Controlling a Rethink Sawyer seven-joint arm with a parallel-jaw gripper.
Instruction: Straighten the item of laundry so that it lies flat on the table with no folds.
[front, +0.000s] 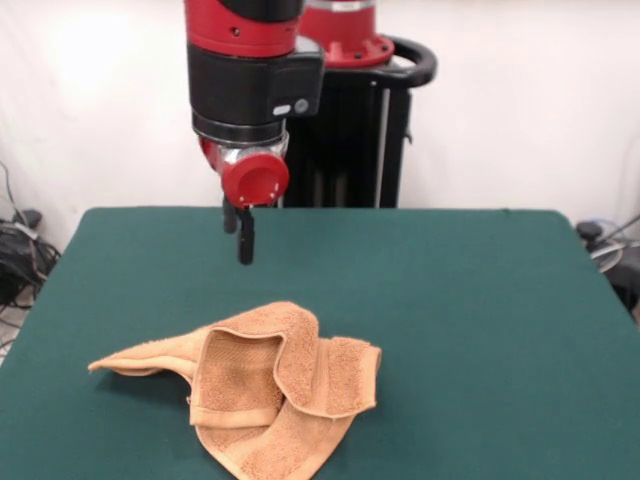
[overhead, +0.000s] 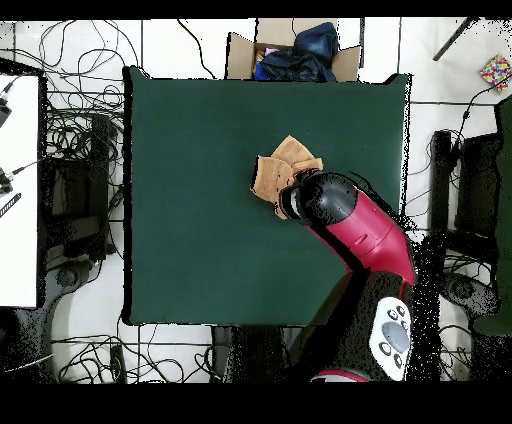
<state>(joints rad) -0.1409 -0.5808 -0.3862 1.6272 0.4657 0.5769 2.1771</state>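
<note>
The item of laundry (front: 270, 400), an orange-tan terry towel, lies crumpled on the green table (front: 480, 300) near its middle. It is folded over itself in several layers, and one corner points to the left. My gripper (front: 240, 235) hangs above the towel, apart from it and holding nothing. In the overhead view the towel (overhead: 272, 170) lies right of the table's (overhead: 190, 200) middle. The arm's head (overhead: 318, 198) covers part of the towel and hides the gripper.
The robot's black pedestal (front: 350, 120) stands at the table's far side. In the overhead view a cardboard box of dark clothes (overhead: 295, 55) sits past the table's top edge. Cables (overhead: 80, 130) lie on the floor at the left.
</note>
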